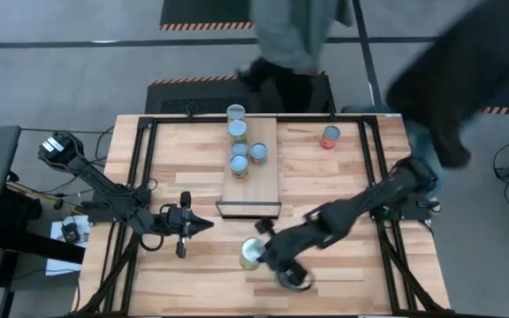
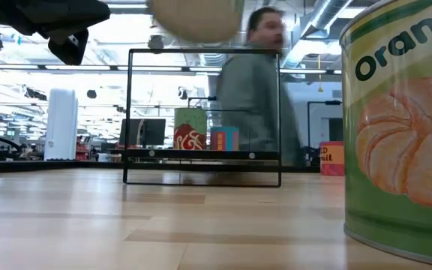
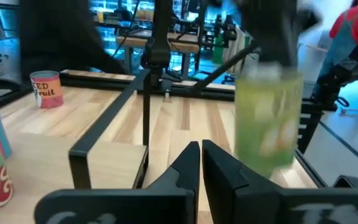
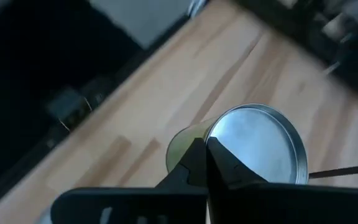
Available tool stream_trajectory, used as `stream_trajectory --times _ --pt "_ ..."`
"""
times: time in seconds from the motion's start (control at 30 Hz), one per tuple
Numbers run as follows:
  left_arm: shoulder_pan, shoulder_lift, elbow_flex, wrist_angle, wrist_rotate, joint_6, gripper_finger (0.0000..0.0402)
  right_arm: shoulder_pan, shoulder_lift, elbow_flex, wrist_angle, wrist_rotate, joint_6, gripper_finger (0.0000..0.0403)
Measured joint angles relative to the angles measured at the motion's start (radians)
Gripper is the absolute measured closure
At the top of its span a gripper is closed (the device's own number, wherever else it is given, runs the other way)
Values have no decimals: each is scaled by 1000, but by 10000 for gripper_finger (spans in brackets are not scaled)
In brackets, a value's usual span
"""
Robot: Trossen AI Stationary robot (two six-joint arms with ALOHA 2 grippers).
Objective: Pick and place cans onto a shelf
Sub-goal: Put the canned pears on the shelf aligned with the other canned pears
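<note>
The left gripper (image 1: 203,224) waited with fingers closed on nothing, near the shelf's front edge. Five cans (image 1: 238,146) stood on the narrow light-wood shelf (image 1: 263,181) mid-table. The right gripper (image 1: 263,252) clasped a yellow-green tin (image 1: 251,254) lifted near the front edge, apparently mid-carry; next it must reach the shelf. Another can (image 2: 403,135) read "Orang".

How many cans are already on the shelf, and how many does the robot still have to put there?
Five cans already stand on the shelf. The right gripper is carrying a yellow-green can above the table, near the shelf's front edge. Still left: a red-orange can on the table beside the shelf and a big orange-labelled can by the low camera. The left gripper waits shut, holding nothing.
</note>
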Motion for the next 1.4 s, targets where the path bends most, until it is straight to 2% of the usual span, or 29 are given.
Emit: stream_trajectory --times 0.13,0.3,0.4,0.53,0.7,0.87,1.0,1.2,1.4 --pt "18 -12 0 1 -17 -7 400 -5 -151 2 -12 31 -21 399" --pt "118 -12 0 0 4 -11 400 -81 -335 3 -44 120 -106 396" --pt "206 -12 0 -2 74 -10 400 -189 -423 4 -100 170 -152 399" --pt "325 -30 0 -3 183 10 400 -402 -454 4 -173 142 -207 398" --pt "451 -122 0 -7 297 56 400 -678 -389 3 -198 -67 -313 399" --pt "614 -250 0 -191 367 72 400 -879 -265 3 -177 -232 -422 398" --pt "782 -289 0 -279 470 76 400 -977 -139 3 -134 -260 -500 399" --pt "1015 -277 0 -278 666 114 400 -1034 16 3 -68 -259 -587 398" --pt "1137 -238 0 -272 791 93 400 -1065 88 10 -4 -258 -611 397"
